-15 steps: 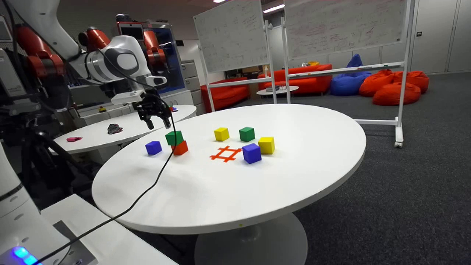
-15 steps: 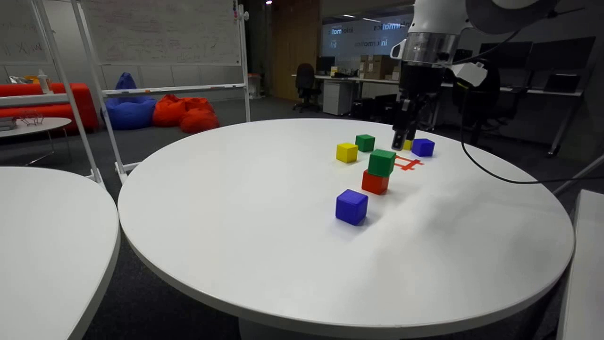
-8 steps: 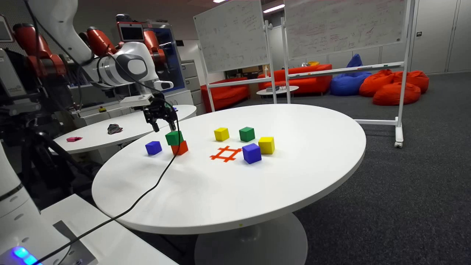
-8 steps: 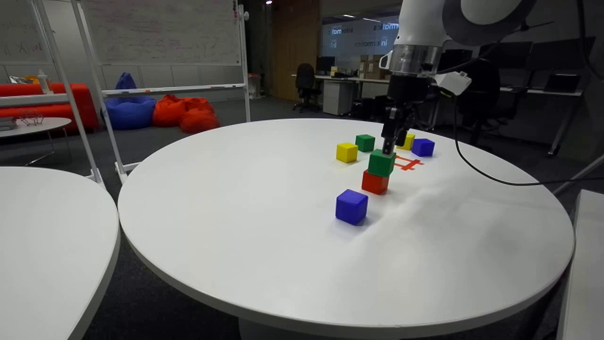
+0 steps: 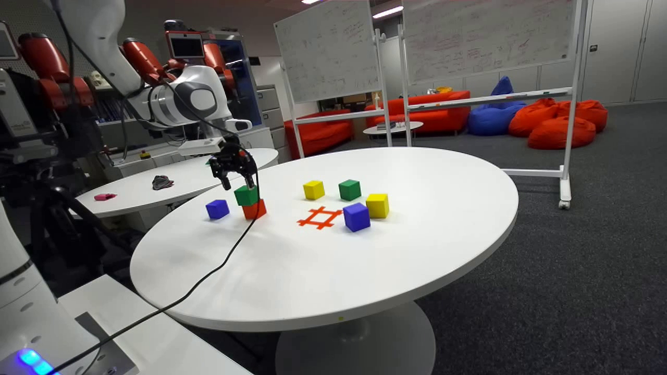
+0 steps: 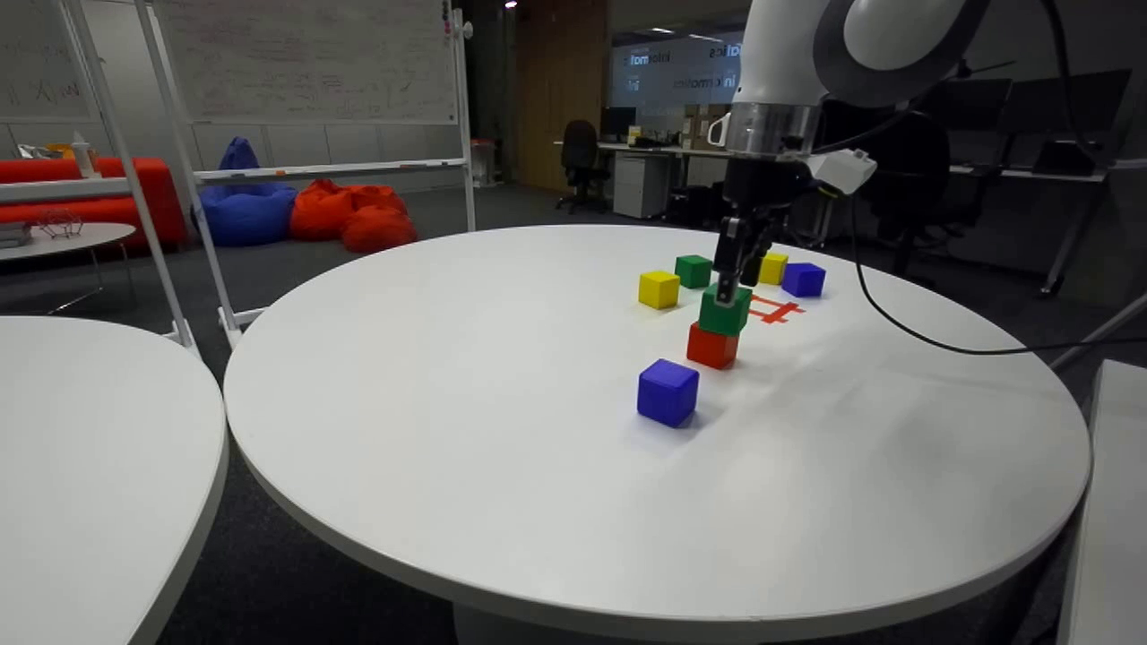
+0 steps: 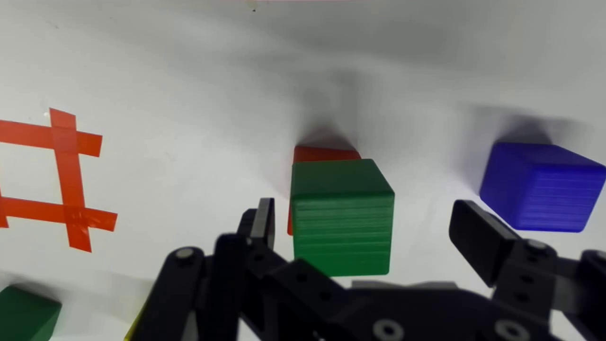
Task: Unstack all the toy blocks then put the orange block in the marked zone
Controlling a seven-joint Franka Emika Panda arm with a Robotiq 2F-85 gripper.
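The tool (image 7: 367,222), carried on the arm (image 5: 180,101), points down and is released: its fingers (image 7: 480,239) are spread wide and grasp nothing. In the wrist view, the fingers flank the upper green block (image 7: 343,222), with a visible gap on each side; one gap is narrower than the other. The upper green block rests on the orange block (image 6: 713,347), slightly offset from it. The orange block sits directly on the round white tabletop (image 5: 312,276), outside the marked zone (image 5: 319,217), a square of crossed red-orange lines. A blue block (image 7: 544,187) stands near this stack, apart from it, on the side away from the marked zone. Near the marked zone, on the side opposite the stack, is a second blue block (image 5: 357,217), with a yellow block (image 5: 377,205) just beside it; contact between these two cannot be determined. In an exterior view, a second yellow block (image 5: 313,190) and a second green block (image 5: 349,190) stand apart from each other beyond the marked zone. The surrounding room contains a second white table (image 6: 99,475), a whiteboard (image 6: 309,63), a red sofa (image 5: 443,119) and a blue beanbag (image 5: 490,121).
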